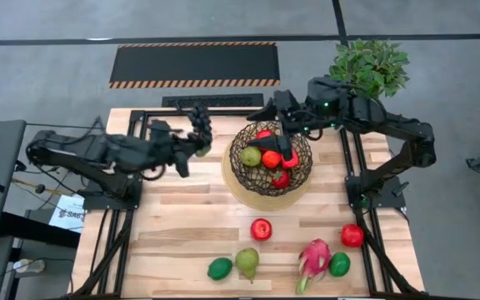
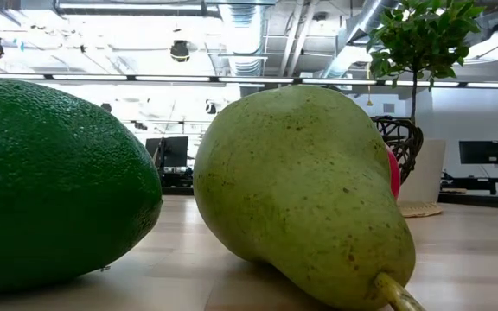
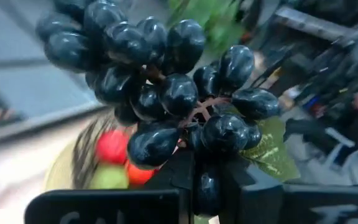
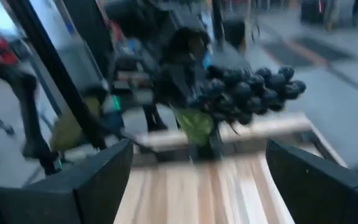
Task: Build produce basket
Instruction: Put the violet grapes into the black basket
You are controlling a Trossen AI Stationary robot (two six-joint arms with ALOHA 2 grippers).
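Beside the basket, left gripper (image 1: 200,140): fingers closed on the stem of the grape bunch (image 3: 166,93), held off the table at the basket's left rim.
Right gripper (image 1: 283,148): jaws spread wide, holding nothing, poised over the basket's middle.
Basket (image 1: 300,167): stood at mid-table toward the far edge; contained a pear (image 1: 251,157) and several red items (image 1: 271,159).
Table (image 1: 182,217), near edge: lime (image 1: 219,268), second pear (image 1: 247,262), dragon fruit (image 1: 313,259) and second lime (image 1: 339,264) lay in a row.
Loose apples: one (image 1: 261,228) between basket and row, one (image 1: 352,235) toward the right edge.
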